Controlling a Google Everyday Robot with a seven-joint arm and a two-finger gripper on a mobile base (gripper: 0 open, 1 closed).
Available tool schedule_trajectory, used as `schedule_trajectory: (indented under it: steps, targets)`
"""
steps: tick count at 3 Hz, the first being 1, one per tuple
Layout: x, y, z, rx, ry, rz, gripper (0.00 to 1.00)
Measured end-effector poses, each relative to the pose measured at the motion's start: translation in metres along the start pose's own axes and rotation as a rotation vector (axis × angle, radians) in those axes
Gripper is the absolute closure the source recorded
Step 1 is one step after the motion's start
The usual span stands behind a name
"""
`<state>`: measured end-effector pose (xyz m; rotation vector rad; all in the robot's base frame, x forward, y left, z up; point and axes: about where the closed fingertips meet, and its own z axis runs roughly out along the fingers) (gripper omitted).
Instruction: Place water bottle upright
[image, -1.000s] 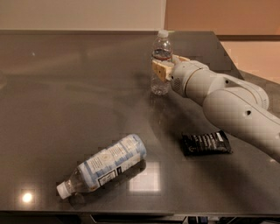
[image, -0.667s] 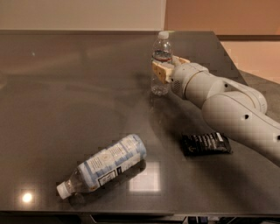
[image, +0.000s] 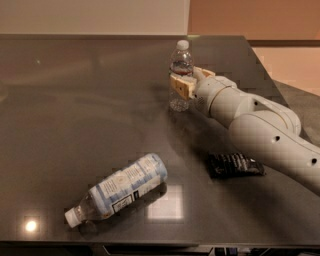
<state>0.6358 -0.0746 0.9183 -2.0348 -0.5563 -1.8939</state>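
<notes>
Camera view is taken up by a dark, glossy table (image: 75, 100), on which the water bottle (image: 181, 64) is seen standing upright near the far right edge, its white cap uppermost. The gripper (image: 187, 82) is found at the bottle's mid-body, reached in from the right by the white arm (image: 260, 130). The tan fingers (image: 180, 87) are set on either side of the bottle, one in front and one behind, and the bottle is being let go between them. The bottle's base is seen to rest on the table.

Well apart, toward the near left, a larger bottle (image: 125, 187) with a pale blue-white label is laid on its side, its cap pointed to the near left corner. A black packet (image: 235, 165) is laid flat to the right of it, just beside the arm's lower section.
</notes>
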Motion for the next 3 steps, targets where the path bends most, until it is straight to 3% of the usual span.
schedule_trajectory:
  steps: [1,2,3]
  targets:
    - [0.0017,-0.0017,0.0006,0.002,0.001,-0.001,0.13]
    - [0.0029,-0.0031,0.001,0.004,0.002,-0.002,0.0]
    - [0.003,-0.0031,0.0011,0.004,0.002,-0.003,0.0]
